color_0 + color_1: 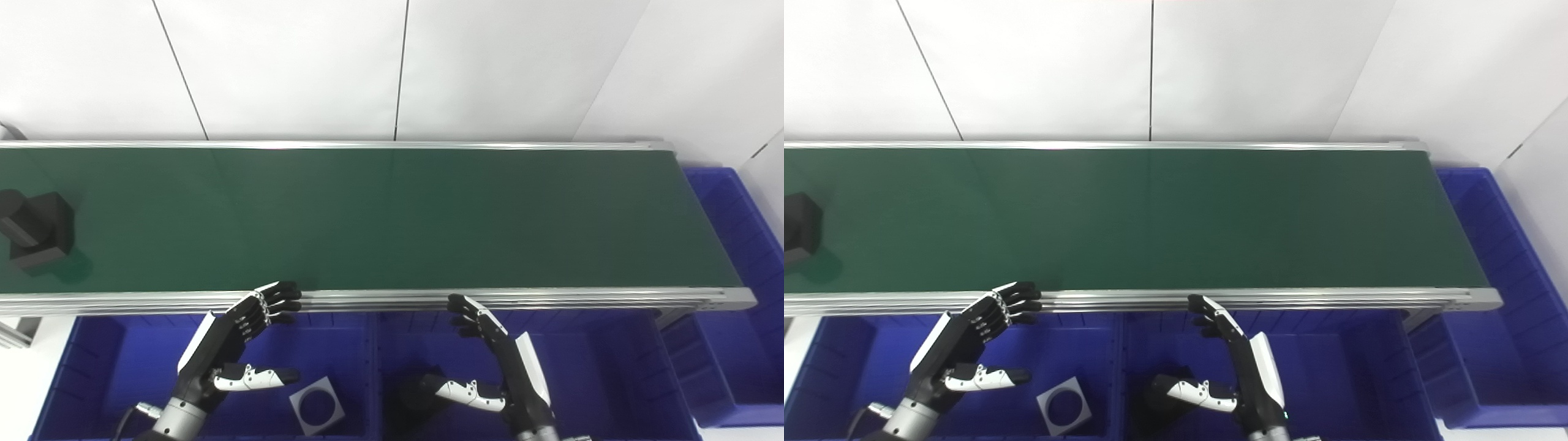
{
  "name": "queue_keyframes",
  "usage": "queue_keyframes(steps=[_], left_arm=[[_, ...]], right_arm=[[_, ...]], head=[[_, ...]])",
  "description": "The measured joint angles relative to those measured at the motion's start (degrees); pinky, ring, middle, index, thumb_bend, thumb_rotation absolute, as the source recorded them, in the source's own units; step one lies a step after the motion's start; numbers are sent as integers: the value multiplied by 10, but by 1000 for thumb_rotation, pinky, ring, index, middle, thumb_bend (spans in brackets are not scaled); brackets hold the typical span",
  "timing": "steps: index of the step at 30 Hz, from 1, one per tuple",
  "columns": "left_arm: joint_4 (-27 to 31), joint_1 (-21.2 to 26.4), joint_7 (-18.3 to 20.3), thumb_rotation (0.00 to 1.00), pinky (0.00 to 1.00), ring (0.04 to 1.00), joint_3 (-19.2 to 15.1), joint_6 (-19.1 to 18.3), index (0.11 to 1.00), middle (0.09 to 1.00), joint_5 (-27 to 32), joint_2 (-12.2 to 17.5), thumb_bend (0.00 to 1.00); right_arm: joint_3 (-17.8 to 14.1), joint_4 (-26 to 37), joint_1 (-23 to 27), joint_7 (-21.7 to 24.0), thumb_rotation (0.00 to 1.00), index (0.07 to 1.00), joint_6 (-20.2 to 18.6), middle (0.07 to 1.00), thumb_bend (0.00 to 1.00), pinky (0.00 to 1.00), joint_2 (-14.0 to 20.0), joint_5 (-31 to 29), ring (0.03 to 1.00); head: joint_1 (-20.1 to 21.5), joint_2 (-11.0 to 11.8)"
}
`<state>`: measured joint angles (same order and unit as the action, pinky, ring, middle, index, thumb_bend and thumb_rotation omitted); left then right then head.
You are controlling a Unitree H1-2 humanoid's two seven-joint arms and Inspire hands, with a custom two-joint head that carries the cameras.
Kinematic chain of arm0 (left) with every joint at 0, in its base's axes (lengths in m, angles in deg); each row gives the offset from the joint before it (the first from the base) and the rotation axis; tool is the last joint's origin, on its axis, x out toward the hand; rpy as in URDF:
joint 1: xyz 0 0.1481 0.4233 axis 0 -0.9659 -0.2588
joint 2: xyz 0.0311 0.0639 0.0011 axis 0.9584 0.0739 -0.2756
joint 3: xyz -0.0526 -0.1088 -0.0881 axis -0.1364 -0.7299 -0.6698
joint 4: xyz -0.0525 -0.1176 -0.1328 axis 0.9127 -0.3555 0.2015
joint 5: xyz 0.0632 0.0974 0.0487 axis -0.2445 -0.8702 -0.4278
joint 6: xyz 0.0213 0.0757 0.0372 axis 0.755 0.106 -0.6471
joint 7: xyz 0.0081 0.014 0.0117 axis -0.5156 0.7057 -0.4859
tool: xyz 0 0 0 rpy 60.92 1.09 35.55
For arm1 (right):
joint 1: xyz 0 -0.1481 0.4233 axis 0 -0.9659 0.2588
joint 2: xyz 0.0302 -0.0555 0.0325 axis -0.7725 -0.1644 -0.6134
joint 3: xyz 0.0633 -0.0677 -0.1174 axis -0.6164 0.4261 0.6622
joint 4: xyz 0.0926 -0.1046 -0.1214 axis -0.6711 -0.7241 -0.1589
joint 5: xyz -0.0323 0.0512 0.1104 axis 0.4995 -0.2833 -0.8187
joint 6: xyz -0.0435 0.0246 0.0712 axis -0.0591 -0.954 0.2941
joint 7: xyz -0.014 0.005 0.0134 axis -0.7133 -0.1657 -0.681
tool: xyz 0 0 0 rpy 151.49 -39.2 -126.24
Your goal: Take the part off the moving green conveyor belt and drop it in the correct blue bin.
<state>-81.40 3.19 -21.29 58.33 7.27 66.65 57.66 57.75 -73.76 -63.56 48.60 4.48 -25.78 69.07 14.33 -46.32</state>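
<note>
A black blocky part [37,231] lies on the green conveyor belt [392,214] at its far left end; only its edge shows in the right eye view [799,229]. My left hand [236,346] is open and empty, held over the left blue bin [98,373] just below the belt's near rail, well to the right of the part. My right hand [496,361] is open and empty over the middle blue bin [600,367], fingers up toward the rail.
A white square plate with a round hole [317,405] lies in the left bin. A dark part [422,392] lies in the middle bin under my right hand. Another blue bin [741,245] stands past the belt's right end. A white wall stands behind the belt.
</note>
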Motion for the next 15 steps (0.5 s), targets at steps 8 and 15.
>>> queue_keyframes(steps=[8, 15], left_arm=[[1, 0, 0, 188, 710, 751, 0, 0, 775, 778, -8, 0, 865], [1, 0, -6, 211, 700, 746, 0, 0, 774, 779, -13, 0, 863]], right_arm=[[0, -2, 2, 0, 453, 836, 0, 805, 882, 709, 0, 1, 751], [0, -2, 1, 0, 425, 835, 0, 810, 877, 719, 2, -2, 754]], head=[[-4, 2], [-11, 2]])
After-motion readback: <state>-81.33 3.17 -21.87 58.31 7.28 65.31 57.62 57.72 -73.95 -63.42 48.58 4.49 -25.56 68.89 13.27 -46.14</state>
